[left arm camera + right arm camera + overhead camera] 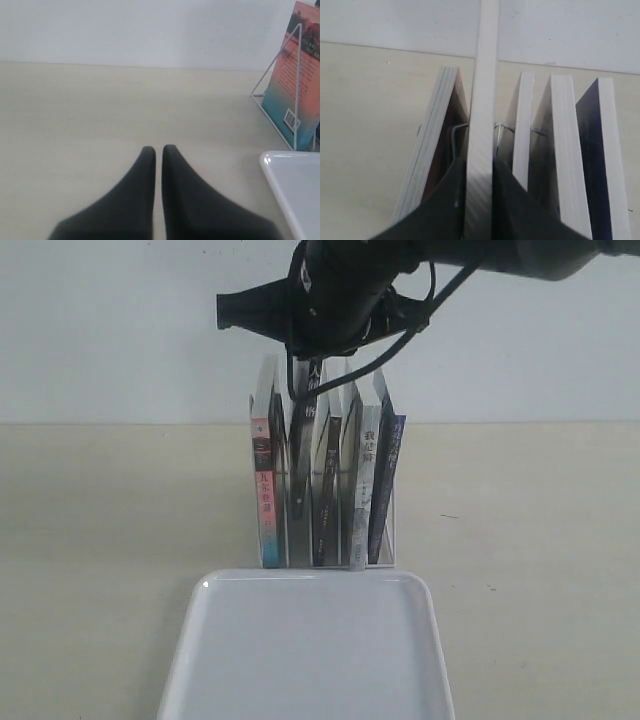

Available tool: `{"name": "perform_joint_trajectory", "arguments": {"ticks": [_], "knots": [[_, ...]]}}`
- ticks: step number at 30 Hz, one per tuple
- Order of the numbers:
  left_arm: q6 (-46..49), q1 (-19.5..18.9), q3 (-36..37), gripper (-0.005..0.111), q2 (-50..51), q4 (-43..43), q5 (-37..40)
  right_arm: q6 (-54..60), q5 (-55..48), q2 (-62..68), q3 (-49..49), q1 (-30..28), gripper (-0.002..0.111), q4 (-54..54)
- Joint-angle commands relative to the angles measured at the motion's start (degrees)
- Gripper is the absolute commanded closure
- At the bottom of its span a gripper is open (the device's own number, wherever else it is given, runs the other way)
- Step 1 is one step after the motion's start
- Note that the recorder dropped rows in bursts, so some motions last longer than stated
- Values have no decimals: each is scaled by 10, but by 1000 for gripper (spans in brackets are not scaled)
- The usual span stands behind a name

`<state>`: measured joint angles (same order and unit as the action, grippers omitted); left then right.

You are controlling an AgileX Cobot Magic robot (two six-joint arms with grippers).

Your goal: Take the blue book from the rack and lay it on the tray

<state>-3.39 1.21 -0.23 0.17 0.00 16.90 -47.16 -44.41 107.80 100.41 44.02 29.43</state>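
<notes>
The right hand (pixel 479 166) pinches a book (pixel 487 75) edgewise.

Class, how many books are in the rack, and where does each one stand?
5. From the exterior view's left: the red-and-teal-spined book, a dark book pinched by the right gripper, another dark-spined book, the grey-white-spined book, the blue book at the right end. None looks hidden.

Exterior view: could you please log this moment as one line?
right gripper: shut on book in rack | left gripper: shut, holding nothing | tray: no book
</notes>
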Motion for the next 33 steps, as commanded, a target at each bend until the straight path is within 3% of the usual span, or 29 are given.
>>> {"name": "perform_joint_trajectory", "arguments": {"ticks": [1, 3, 8, 10, 24, 28, 33], "knots": [[1, 0, 2, 103, -2, -6, 1, -4, 12, 16, 2, -1, 108, 11], [1, 0, 2, 103, -2, -6, 1, -4, 13, 21, 2, -1, 104, 10], [1, 0, 2, 103, -2, -6, 1, -3, 14, 33, 2, -1, 76, 7], [1, 0, 2, 103, -2, -6, 1, -2, 14, 37, 2, -1, 71, 6], [1, 0, 2, 103, -2, -6, 1, 61, -16, -55, 2, -1, 71, -3], [1, 0, 2, 103, -2, -6, 1, 81, -59, -114, 2, -2, 71, 19], [1, 0, 2, 103, -2, -6, 1, 115, -150, -113, 2, -49, 71, -3]]}}
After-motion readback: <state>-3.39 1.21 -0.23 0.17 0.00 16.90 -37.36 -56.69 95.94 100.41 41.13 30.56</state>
